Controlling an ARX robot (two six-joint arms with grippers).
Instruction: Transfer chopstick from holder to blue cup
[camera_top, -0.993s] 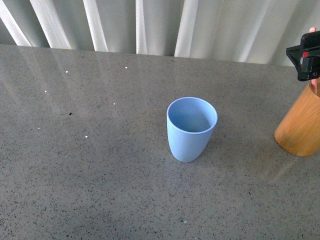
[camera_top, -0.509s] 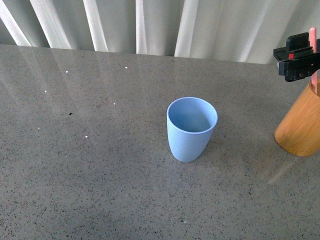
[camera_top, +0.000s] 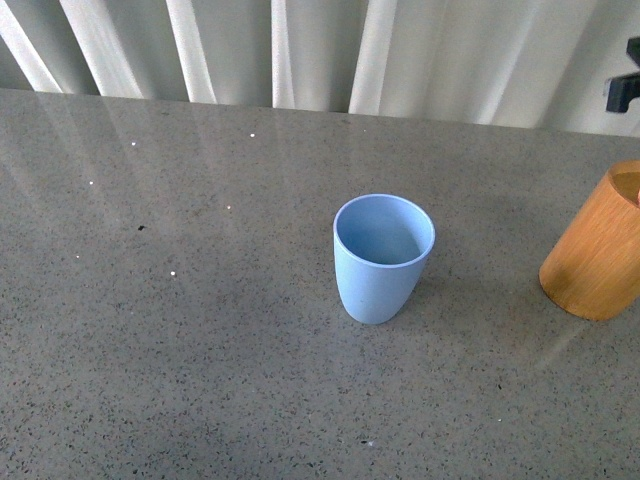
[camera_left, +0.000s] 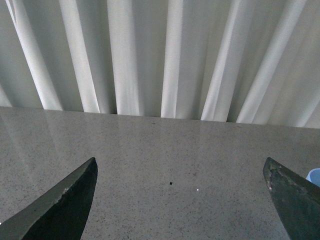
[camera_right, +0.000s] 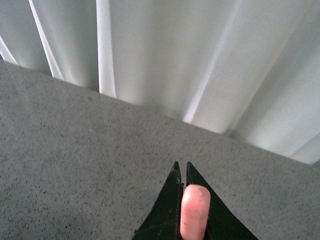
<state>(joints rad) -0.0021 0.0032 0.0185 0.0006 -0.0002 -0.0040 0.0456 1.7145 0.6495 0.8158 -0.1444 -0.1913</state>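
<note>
The light blue cup (camera_top: 384, 258) stands upright in the middle of the table, with nothing showing inside it. The orange-brown holder (camera_top: 595, 250) stands at the right edge of the front view, partly cut off. In the right wrist view my right gripper (camera_right: 181, 165) is shut on the chopstick (camera_right: 194, 210), whose rounded pink end shows between the black fingers. Only a black piece of the right arm (camera_top: 625, 88) shows in the front view, above the holder. My left gripper (camera_left: 180, 162) is open over bare table, and a sliver of the blue cup (camera_left: 314, 176) lies beside one finger.
The grey speckled table (camera_top: 200, 330) stretches wide to the left of the cup. White curtains (camera_top: 300, 50) hang along its far edge. A small dark speck (camera_left: 171, 183) lies on the table between the left fingers.
The right gripper has risen and gone right, nearly out of the front view, carrying the chopstick upward. The holder has shifted a little to the left and shows more of its rim.
</note>
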